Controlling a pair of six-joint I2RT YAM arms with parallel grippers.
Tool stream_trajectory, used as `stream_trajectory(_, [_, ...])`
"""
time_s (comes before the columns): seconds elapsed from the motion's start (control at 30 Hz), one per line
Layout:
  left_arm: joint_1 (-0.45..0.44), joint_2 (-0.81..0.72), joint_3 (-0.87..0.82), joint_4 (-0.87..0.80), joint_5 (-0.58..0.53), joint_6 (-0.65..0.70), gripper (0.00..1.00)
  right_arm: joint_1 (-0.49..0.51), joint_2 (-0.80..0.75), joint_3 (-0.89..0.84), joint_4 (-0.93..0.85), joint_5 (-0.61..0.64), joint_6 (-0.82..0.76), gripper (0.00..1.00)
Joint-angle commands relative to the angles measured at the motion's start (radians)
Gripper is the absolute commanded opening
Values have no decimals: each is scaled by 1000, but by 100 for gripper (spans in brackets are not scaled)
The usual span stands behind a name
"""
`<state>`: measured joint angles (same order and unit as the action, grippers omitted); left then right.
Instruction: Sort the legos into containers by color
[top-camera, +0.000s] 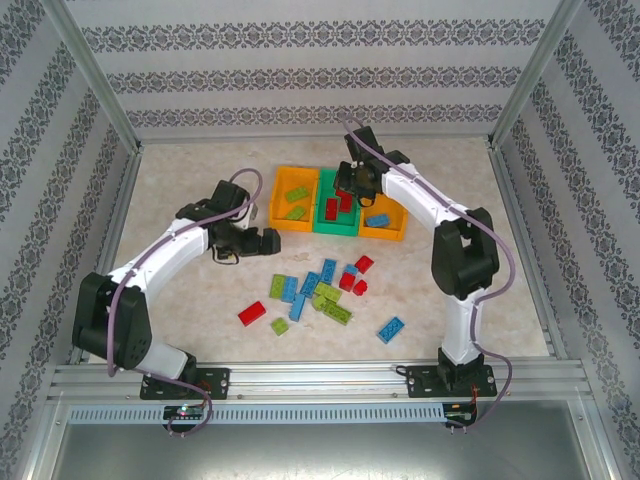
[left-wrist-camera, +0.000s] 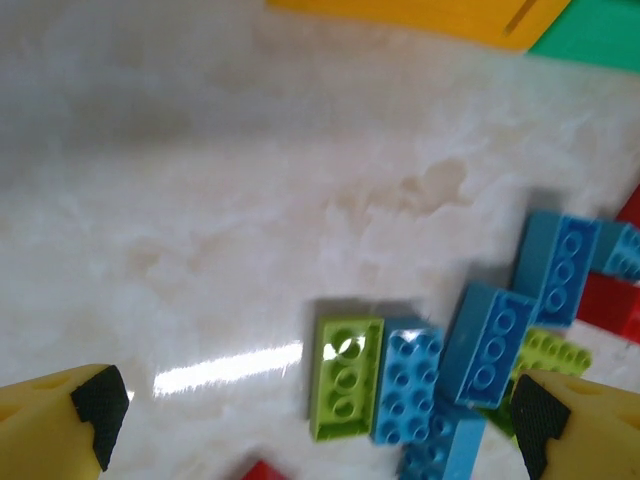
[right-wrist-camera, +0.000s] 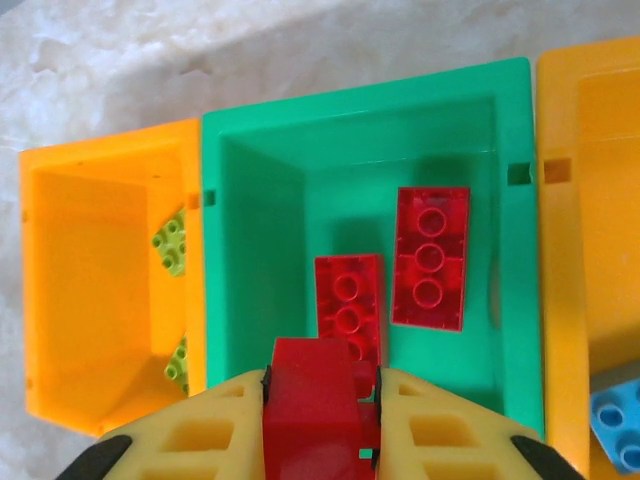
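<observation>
My right gripper (right-wrist-camera: 321, 378) is shut on a red lego (right-wrist-camera: 312, 410) and hangs over the green container (right-wrist-camera: 360, 105), the middle one of the three (top-camera: 336, 230). Two red legos (right-wrist-camera: 431, 257) lie studs-down on its floor. The left orange container (right-wrist-camera: 100, 250) holds lime legos (right-wrist-camera: 170, 243). In the right orange container (right-wrist-camera: 565, 300) lies a blue one (right-wrist-camera: 620, 425). My left gripper (top-camera: 255, 242) is open and holds nothing. It hovers over the table left of the loose pile (top-camera: 320, 285). Between its fingertips (left-wrist-camera: 100, 410) lie a lime lego (left-wrist-camera: 347, 378) and blue ones (left-wrist-camera: 410, 385).
Stray pieces lie round the pile: a red brick (top-camera: 252, 313), a lime one (top-camera: 280, 326) and a blue one (top-camera: 390, 329) nearer the bases. Patterned walls and metal posts (top-camera: 95, 80) close in the table on three sides.
</observation>
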<state>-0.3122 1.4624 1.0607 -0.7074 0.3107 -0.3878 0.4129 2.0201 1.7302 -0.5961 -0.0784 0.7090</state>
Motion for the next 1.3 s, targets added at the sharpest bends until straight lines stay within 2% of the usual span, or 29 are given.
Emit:
stream_trajectory(0.0, [5, -59, -58, -70, 21, -26, 100, -14, 43, 70, -43, 11, 30, 30])
stream_trajectory(0.1, [4, -77, -86, -131, 2, -60, 100, -17, 82, 105, -60, 9, 35, 35])
stream_trajectory(0.27, [5, -76, -108, -217, 59, -180, 100, -14, 107, 117, -53, 0, 40, 46])
stream_trajectory(0.5, [4, -99, -132, -332, 92, -360, 100, -7, 68, 86, 9, -19, 26, 58])
stream_trajectory(0.7, [5, -172, -245, -327, 149, -596, 100, -5, 11, 71, 39, -7, -29, 65])
stream_trajectory(0.83, [4, -209, -299, -275, 144, -722, 99, -16, -28, 45, 53, 2, -68, 67])
stream_trajectory(0.97, [-2, -177, -291, -206, 131, -756, 96, -44, -44, 26, 65, -35, -86, 68])
stream_trajectory(1.27, [-29, -14, -191, -180, 130, -694, 96, -105, -24, 18, 75, -107, -83, 68])
